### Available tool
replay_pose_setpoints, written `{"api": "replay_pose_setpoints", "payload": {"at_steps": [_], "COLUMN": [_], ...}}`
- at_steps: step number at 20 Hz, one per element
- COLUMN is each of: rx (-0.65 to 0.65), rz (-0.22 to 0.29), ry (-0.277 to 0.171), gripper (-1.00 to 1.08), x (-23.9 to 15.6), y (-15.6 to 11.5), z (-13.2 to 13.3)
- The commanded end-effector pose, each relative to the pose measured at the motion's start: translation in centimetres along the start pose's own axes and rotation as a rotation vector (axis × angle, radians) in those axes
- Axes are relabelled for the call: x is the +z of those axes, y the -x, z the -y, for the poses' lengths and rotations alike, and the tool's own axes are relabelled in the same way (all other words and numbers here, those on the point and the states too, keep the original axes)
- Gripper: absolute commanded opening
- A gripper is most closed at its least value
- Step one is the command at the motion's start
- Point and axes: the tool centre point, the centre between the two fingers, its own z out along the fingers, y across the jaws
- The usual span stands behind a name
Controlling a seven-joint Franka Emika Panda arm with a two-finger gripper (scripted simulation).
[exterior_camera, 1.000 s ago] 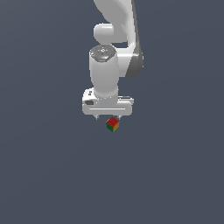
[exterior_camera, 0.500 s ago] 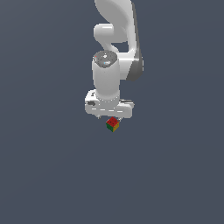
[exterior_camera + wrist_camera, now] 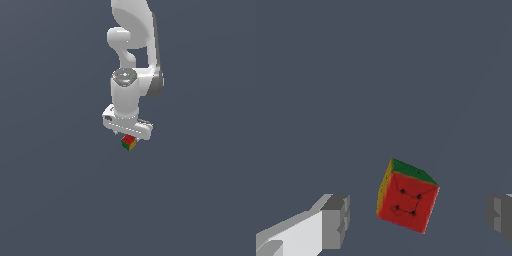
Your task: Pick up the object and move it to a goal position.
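Observation:
The object (image 3: 129, 142) is a tiny cube with red, green and yellow faces, resting on the dark grey floor. In the wrist view the object (image 3: 406, 197) shows its red face with dark dots, a green face and a thin yellow edge. My white gripper (image 3: 128, 136) hangs directly over it, its hand turned at a slant. The gripper (image 3: 418, 220) is open: one grey fingertip (image 3: 335, 221) and the other fingertip (image 3: 500, 218) stand wide apart on either side of the cube, touching nothing.
A plain dark grey floor (image 3: 60, 200) spreads all around the cube. The white arm (image 3: 135, 35) rises straight up behind the hand.
The arm has come down toward the cube and the hand has twisted about its vertical axis. The cube has stayed in place.

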Motion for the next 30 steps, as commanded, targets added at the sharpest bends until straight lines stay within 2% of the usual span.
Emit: {"api": "replay_pose_setpoints", "payload": {"at_steps": [1,8,15,25,30], "rx": [0.065,0.225,0.322,0.350,0.351], "rz": [0.001,0.004,0.004,0.004,0.003], "ry": [0.003,0.013,0.019,0.022,0.022], "gripper": [1.00,1.00,1.00,1.00,1.00], "x": [0.9,3.1,4.4,4.9,6.3], "y": [0.6,2.2,3.2,3.5,3.6], "z": [-0.1,-0.3,-0.5,-0.6,-0.6]}}
